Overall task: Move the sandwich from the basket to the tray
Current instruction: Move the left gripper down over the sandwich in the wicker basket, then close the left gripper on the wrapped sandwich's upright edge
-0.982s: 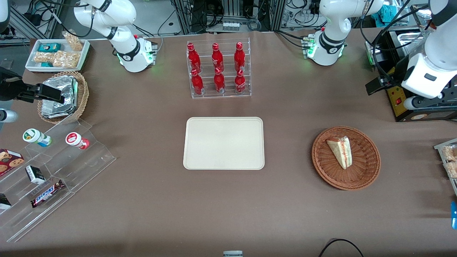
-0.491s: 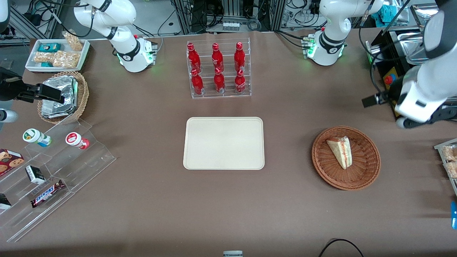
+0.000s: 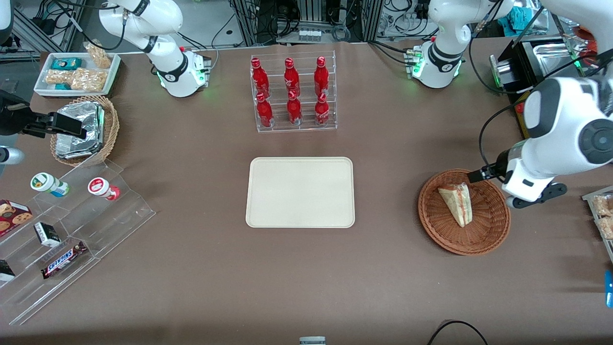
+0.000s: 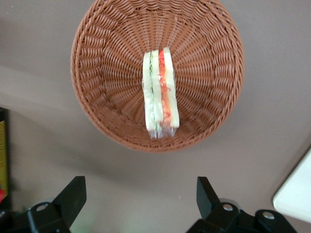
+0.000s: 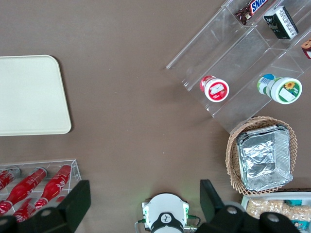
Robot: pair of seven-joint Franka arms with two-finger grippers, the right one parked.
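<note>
Brown cloth covers the table point(image 3: 191, 268), and the cream tray point(image 3: 300, 191) sits bare at its middle, nearer the front camera than the rack of red bottles point(image 3: 293, 93). Toward the working arm's end stands the wicker basket point(image 3: 488, 239), with the wrapped sandwich point(image 3: 457, 201) lying in its bowl. The gripper point(image 4: 141, 204) hovers above the basket's rim, jaws spread wide and holding nothing. In the wrist view the sandwich point(image 4: 159, 92) lies ahead of the fingers point(image 4: 73, 196), roughly centred on the gap between them.
</note>
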